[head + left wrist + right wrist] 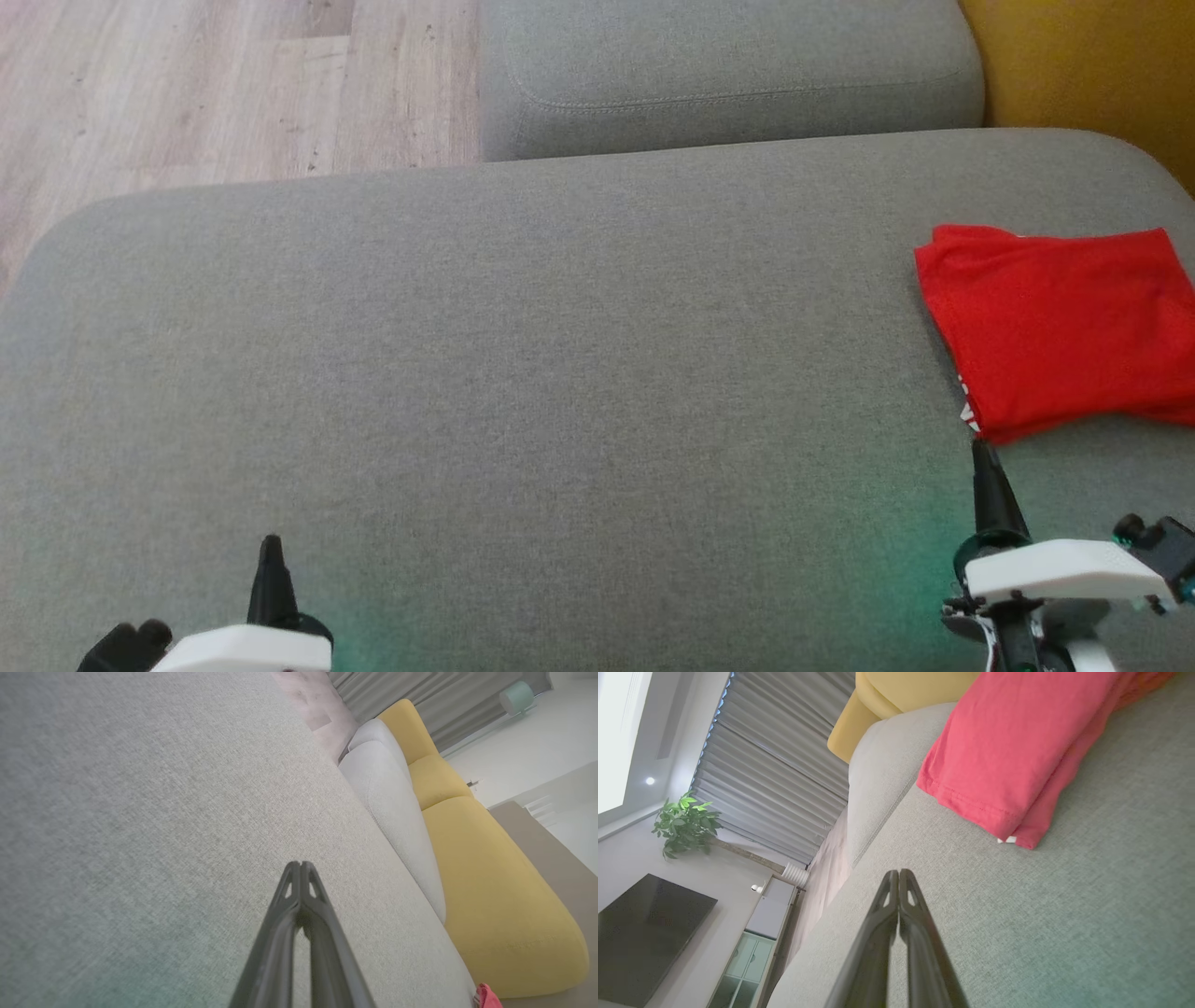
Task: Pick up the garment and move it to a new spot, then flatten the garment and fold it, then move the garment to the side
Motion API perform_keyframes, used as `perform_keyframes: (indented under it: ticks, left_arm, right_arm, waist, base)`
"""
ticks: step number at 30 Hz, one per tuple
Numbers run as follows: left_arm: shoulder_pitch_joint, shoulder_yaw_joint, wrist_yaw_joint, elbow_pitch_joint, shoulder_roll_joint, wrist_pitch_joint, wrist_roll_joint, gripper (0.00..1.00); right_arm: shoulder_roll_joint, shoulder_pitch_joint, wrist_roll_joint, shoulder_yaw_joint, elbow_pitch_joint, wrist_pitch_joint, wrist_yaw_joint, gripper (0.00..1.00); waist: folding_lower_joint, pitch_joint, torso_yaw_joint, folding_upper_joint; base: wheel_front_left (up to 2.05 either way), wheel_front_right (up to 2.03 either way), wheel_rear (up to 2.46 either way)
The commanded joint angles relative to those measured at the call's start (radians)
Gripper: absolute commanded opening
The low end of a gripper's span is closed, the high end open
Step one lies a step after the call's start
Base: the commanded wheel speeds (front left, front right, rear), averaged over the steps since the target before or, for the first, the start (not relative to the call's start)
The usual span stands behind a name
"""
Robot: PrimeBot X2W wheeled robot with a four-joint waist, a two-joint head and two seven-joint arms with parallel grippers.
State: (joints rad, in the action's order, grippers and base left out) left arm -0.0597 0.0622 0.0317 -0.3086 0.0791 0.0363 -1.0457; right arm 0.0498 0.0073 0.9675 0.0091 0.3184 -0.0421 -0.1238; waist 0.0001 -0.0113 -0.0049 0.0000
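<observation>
The garment (1064, 327), folded into a compact red rectangle, lies at the far right edge of a broad grey sofa cushion (560, 373), running out of the head view on that side. A sliver of white shows at its near left corner (967, 403); it may be a tag or a strip of trim, and the view is too small to tell which. The right gripper (977, 450) points at that corner from just below, its tip close to the cloth but apart from it, its two dark fingers pressed together with nothing between them. Well away at the lower left, the left gripper (271, 543) hangs over bare upholstery, its fingers likewise closed on nothing. Beyond the cushion sit a second grey cushion (728, 75), a yellow cushion (1083, 56) and pale wood flooring (187, 84).
</observation>
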Motion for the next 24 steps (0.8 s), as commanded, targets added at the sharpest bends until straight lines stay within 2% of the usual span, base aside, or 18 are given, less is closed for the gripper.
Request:
perform_keyframes:
  ticks: [1,24]
  left_arm:
    - [0.054,-0.031,0.01,0.035,0.0,-0.004,-0.021,0.0]
    - [0.099,-0.089,0.045,0.046,-0.012,-0.062,-0.236,0.0]
  right_arm:
    - [0.018,-0.051,0.027,0.002,-0.036,0.009,-0.004,0.0]
    - [0.019,-0.076,0.28,-0.036,-0.051,0.058,-0.005,0.0]
  waist:
    - [-0.0001,0.0,0.0,0.0]
    - [-0.0001,0.006,0.002,0.0]
  base:
    - [0.0,0.0,0.0]
    - [0.0,0.0,0.0]
